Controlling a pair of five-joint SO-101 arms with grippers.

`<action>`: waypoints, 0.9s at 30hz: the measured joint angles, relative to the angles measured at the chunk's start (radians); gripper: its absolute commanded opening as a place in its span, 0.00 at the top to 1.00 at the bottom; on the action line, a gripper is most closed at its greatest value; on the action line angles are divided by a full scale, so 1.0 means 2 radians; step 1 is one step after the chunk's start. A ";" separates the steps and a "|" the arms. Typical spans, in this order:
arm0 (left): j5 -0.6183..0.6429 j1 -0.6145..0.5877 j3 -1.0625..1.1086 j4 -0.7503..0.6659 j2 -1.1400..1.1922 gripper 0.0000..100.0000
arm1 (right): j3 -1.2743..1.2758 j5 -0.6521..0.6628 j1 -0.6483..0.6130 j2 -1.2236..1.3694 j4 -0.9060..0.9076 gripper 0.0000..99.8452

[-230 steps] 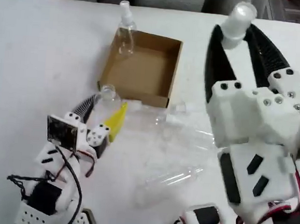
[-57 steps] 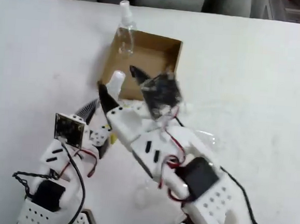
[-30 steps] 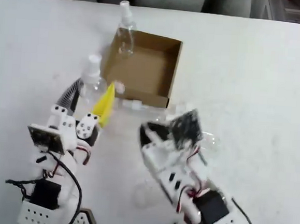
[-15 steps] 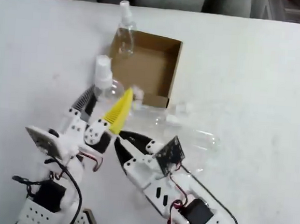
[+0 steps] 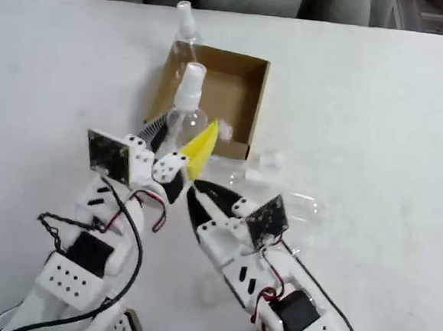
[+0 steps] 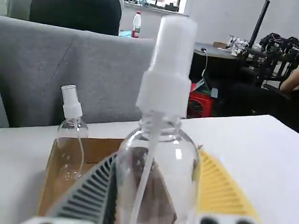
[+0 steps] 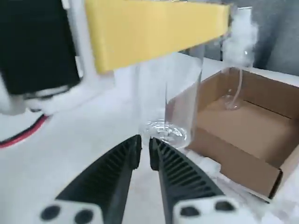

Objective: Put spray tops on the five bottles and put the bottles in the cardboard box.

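Note:
My left gripper [image 5: 182, 137], with one grey and one yellow finger, is shut on a clear bottle [image 5: 185, 123] with a white spray top [image 5: 190, 86], held upright at the near edge of the cardboard box [image 5: 251, 99]. In the left wrist view this bottle [image 6: 156, 172] stands between the fingers [image 6: 217, 191]. A second bottle [image 5: 186, 32] with a spray top stands in the box's far left corner. My right gripper [image 5: 201, 192], black, is shut with nothing in it, just in front of the held bottle [image 7: 170, 98].
Several clear bottles without tops [image 5: 284, 199] lie on the white table to the right of the arms, with a loose spray top [image 5: 268, 160] near the box's front corner. A grey sofa back [image 6: 56, 79] stands beyond the table's far edge.
The right gripper set a spray top on the left's bottle, then pulled back and shut. The left gripper has carried the topped bottle to the right, to the box's near edge.

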 measured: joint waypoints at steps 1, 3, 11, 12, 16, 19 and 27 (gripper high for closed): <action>0.000 0.002 0.000 0.000 0.004 0.98 | 0.000 0.000 0.005 0.000 0.000 0.98; 0.000 0.007 -0.001 -0.002 0.006 0.98 | 0.000 0.000 0.008 0.000 0.000 0.98; -0.001 0.016 -0.001 -0.003 0.006 0.98 | 0.000 0.000 0.012 0.000 -0.012 0.98; -0.001 0.016 -0.002 -0.003 0.006 0.98 | 0.000 0.000 0.013 0.000 -0.016 0.98; -0.001 0.016 -0.003 -0.006 0.006 0.98 | 0.000 0.000 0.013 0.001 -0.032 0.98; -0.001 0.016 -0.003 -0.007 0.006 0.98 | 0.001 0.000 0.013 0.016 -0.058 0.98; -0.002 0.015 -0.008 -0.003 0.008 0.98 | 0.002 0.000 0.018 0.174 -0.233 0.98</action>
